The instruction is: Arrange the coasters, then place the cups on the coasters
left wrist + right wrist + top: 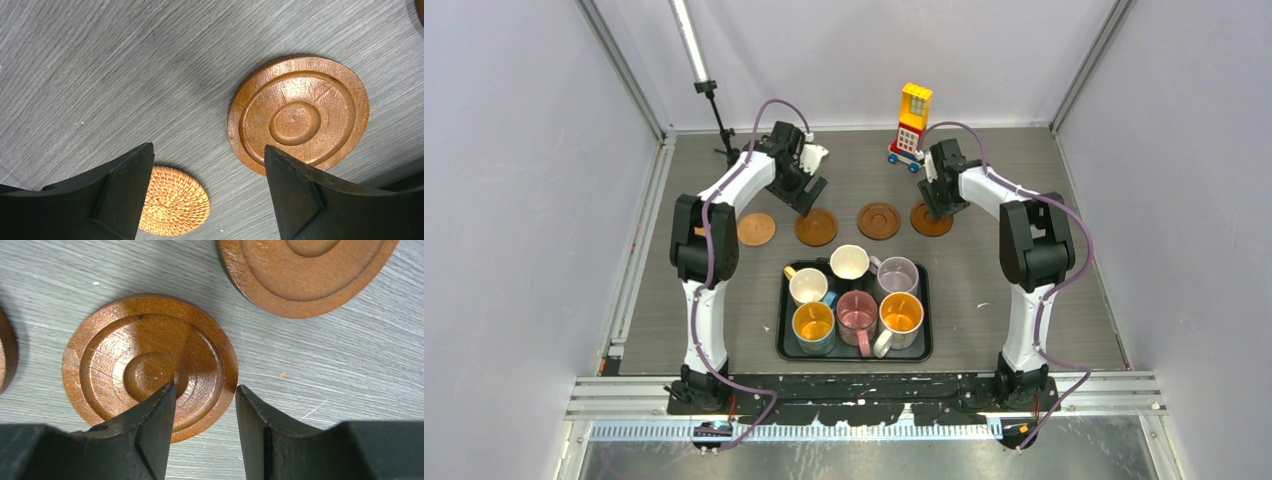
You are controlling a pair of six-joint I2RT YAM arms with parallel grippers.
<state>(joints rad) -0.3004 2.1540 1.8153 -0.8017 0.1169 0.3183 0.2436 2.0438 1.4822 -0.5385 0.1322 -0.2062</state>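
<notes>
A row of wooden coasters lies on the table beyond the tray: far left (756, 229), second (816, 227), third (879, 220) and right end (931, 220). My left gripper (809, 203) hovers open over the second one; in its wrist view the gripper (208, 146) holds nothing and a ringed coaster (298, 114) lies ahead to the right. My right gripper (939, 208) is at the right-end coaster. In its wrist view the gripper (205, 385) is open, jaws astride the rim of a flat coaster (150, 365). Several cups (857, 312) stand in the tray.
The black tray (924, 350) sits at the near centre. A small woven orange disc (172, 200) lies by my left fingers. A toy brick tower (912, 125) stands at the back, a lamp stand (719, 120) at back left. Another coaster (305, 270) lies beyond my right gripper.
</notes>
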